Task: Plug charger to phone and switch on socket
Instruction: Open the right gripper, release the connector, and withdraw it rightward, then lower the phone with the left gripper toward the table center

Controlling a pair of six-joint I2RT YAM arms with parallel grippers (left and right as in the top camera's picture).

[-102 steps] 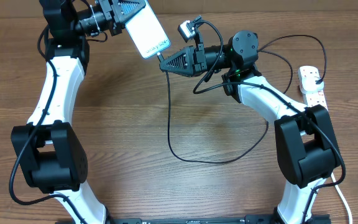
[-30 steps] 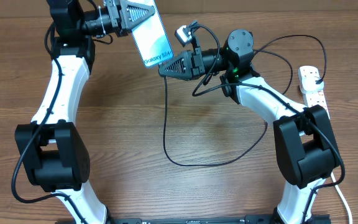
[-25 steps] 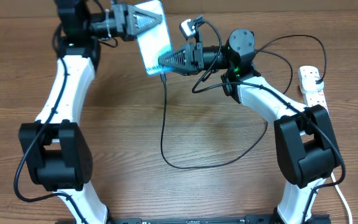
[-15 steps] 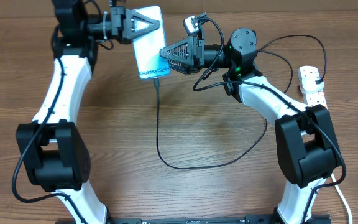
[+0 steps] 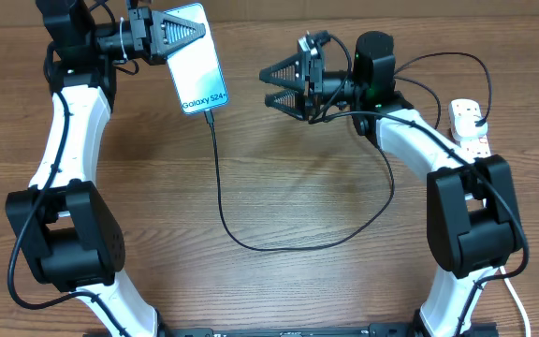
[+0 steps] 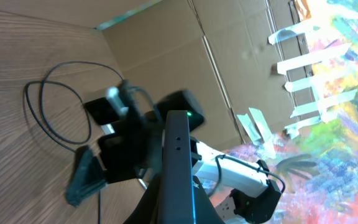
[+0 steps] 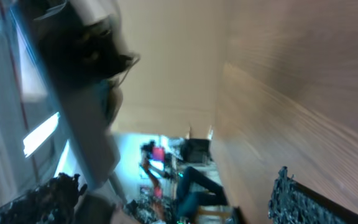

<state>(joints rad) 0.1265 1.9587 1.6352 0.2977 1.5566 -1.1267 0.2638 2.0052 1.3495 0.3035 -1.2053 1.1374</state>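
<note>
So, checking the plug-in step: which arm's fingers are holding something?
The left gripper, gripping the phone with the charger cable hanging from its lower end; the right gripper has its fingers spread open and empty.

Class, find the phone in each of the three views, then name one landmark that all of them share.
Overhead: phone upper left of centre, its light face towards the camera.
Left wrist: phone bottom centre, seen edge-on as a thin dark slab.
Right wrist: blurred; probably the grey slanted slab at left.
Shared landmark: the wooden table.
</note>
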